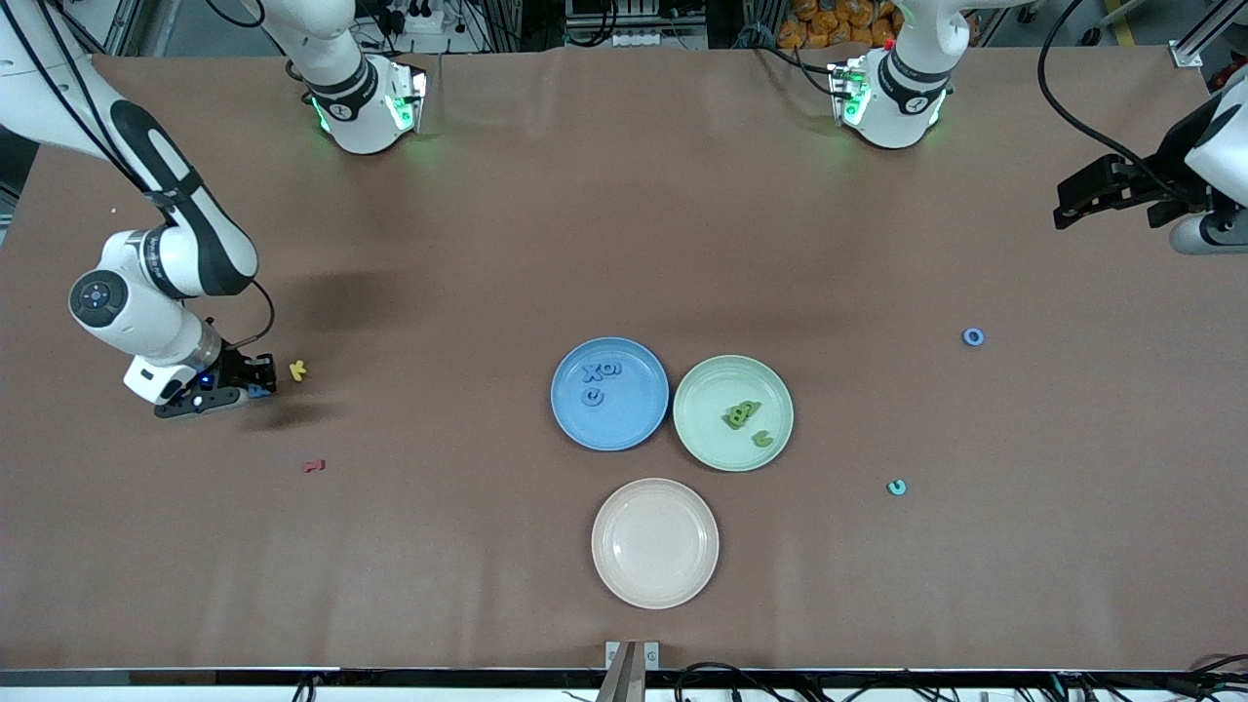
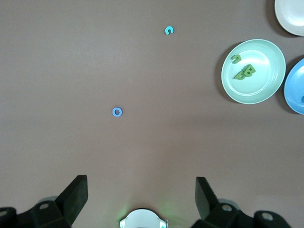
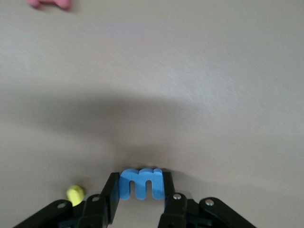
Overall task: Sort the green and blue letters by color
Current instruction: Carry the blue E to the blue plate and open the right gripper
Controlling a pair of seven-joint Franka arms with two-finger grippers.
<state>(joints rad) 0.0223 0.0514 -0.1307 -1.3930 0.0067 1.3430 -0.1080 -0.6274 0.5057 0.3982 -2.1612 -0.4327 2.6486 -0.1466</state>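
Blue letter [image 3: 141, 183] clamped between right gripper [image 3: 138, 195] fingers, at table level

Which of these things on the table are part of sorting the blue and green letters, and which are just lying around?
Part of the job:
- blue letter gripped in the right pincer
- blue ring letter
- letters on the blue plate
- green letters on the green plate

Lying about:
- yellow letter
- dark red letter
- teal letter
- pale plate

Right gripper [image 1: 255, 388] down at table, blue letter [image 1: 259, 391] between its fingers beside yellow letter [image 1: 298, 370]; left gripper [image 1: 1068, 205] waits, raised, fingers apart.
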